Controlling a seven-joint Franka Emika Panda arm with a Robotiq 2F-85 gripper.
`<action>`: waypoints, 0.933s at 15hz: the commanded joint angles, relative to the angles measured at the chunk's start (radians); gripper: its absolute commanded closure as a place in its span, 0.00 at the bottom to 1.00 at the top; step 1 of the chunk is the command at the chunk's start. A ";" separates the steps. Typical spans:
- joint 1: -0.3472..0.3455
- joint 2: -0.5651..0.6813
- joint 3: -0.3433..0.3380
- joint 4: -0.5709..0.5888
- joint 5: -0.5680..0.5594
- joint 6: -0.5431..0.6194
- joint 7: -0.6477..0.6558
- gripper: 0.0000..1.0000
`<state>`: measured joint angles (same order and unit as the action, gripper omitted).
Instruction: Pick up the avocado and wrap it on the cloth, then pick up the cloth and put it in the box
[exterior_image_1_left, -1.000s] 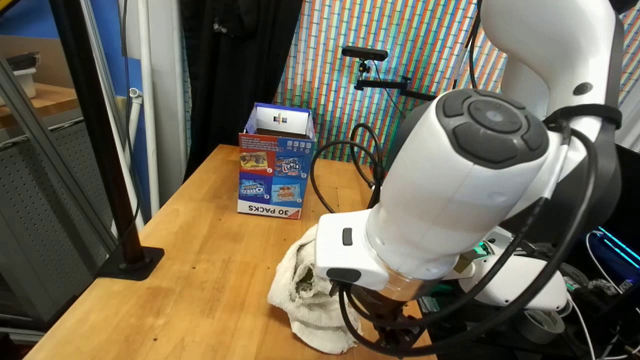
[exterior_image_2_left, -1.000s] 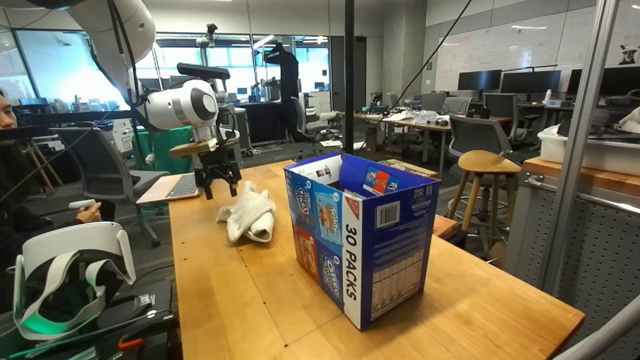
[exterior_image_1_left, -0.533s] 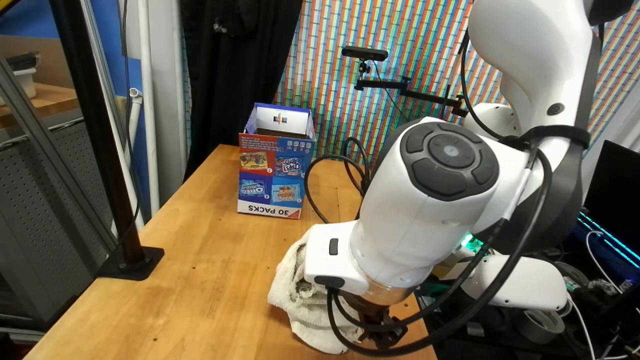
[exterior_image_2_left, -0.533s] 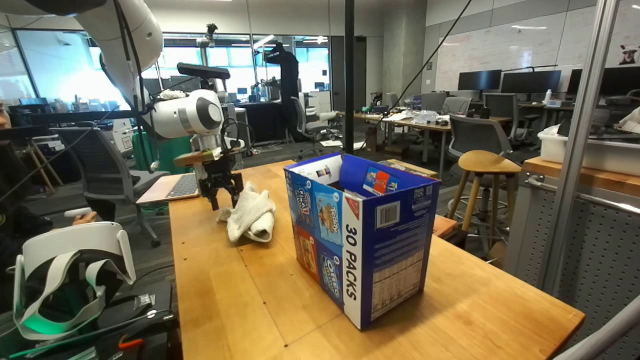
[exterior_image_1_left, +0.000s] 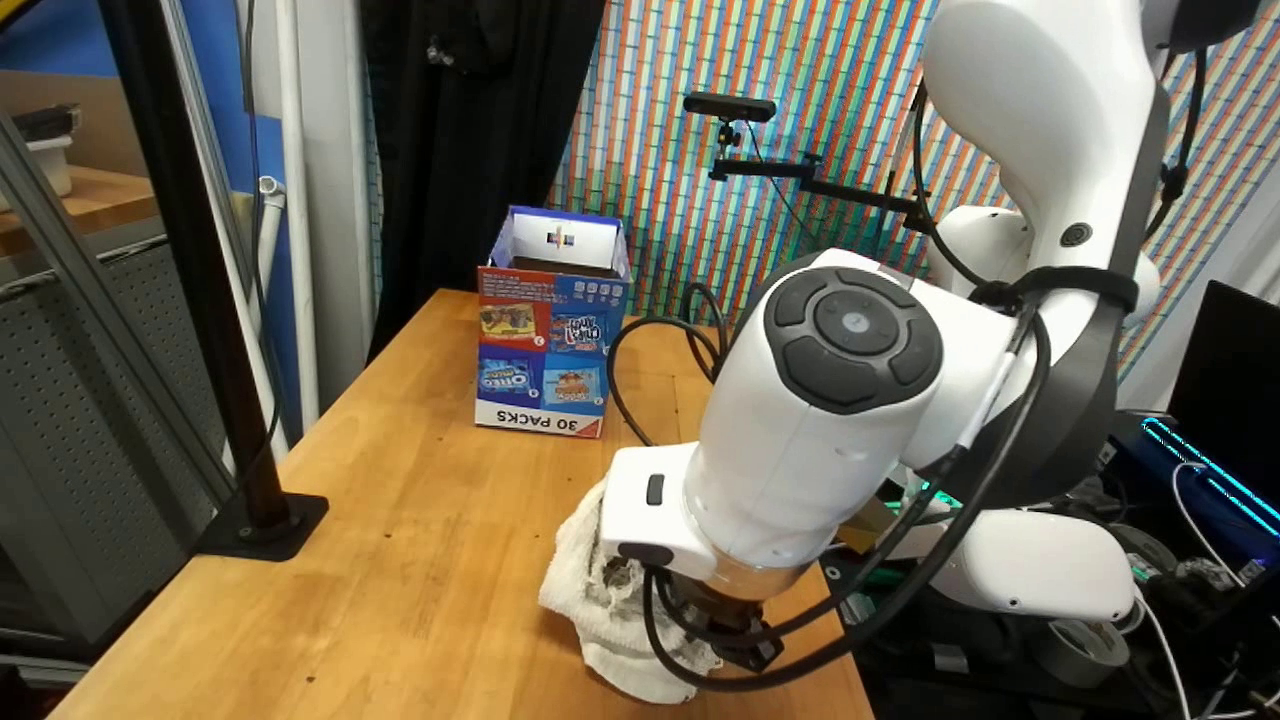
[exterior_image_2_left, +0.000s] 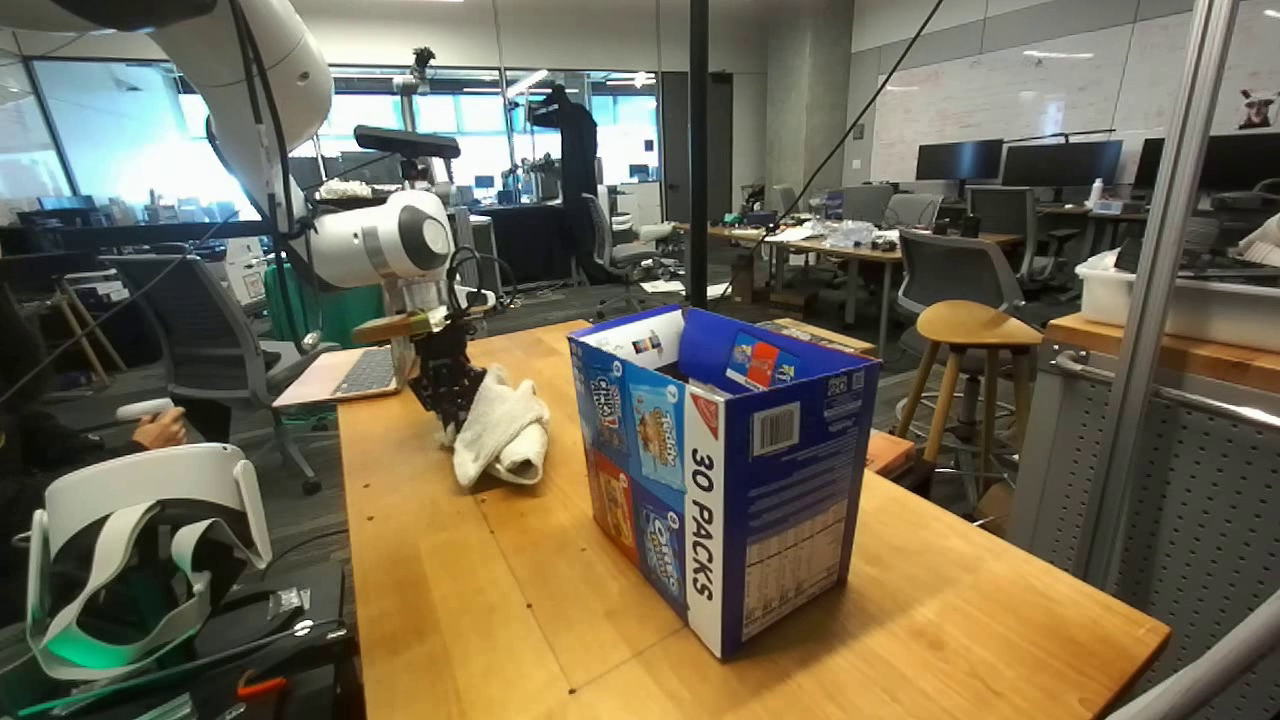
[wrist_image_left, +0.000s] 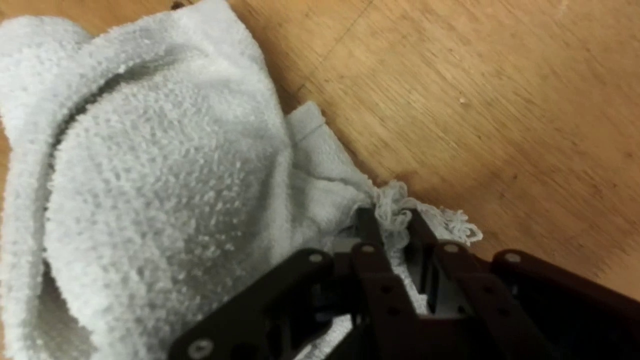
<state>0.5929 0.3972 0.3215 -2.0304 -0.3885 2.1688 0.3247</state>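
The off-white cloth (wrist_image_left: 160, 200) lies bunched on the table, rolled into a bundle, and shows in both exterior views (exterior_image_1_left: 612, 625). My gripper (wrist_image_left: 392, 217) is down at its frayed edge, its fingers close together with a gathered fold pinched between them. In an exterior view the gripper (exterior_image_2_left: 452, 425) points down against the bundle's near-robot side. The avocado is hidden; a dark patch shows inside a fold, but I cannot tell what it is. The box (exterior_image_2_left: 780, 520), blue and red with an open top, stands upright on the table, apart from the cloth.
The wooden table (exterior_image_1_left: 430, 560) ends in an edge close to the gripper. A black post (exterior_image_1_left: 255, 520) is bolted on its far side from the arm. A laptop (exterior_image_2_left: 365, 372) sits at a table corner. Black cables (exterior_image_1_left: 660, 330) loop from the wrist between arm and box.
My gripper has come down and towards the cloth, and its wide-apart fingers have closed on the cloth's edge. The cloth has shifted only slightly; the box has stayed put.
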 joint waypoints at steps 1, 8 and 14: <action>0.006 -0.082 -0.015 -0.030 -0.006 0.002 0.019 0.98; -0.062 -0.390 -0.008 -0.057 -0.020 -0.166 0.062 0.94; -0.146 -0.529 0.029 -0.111 -0.012 -0.236 0.046 0.95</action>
<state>0.4925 -0.0527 0.3228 -2.0796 -0.3946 1.9406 0.3649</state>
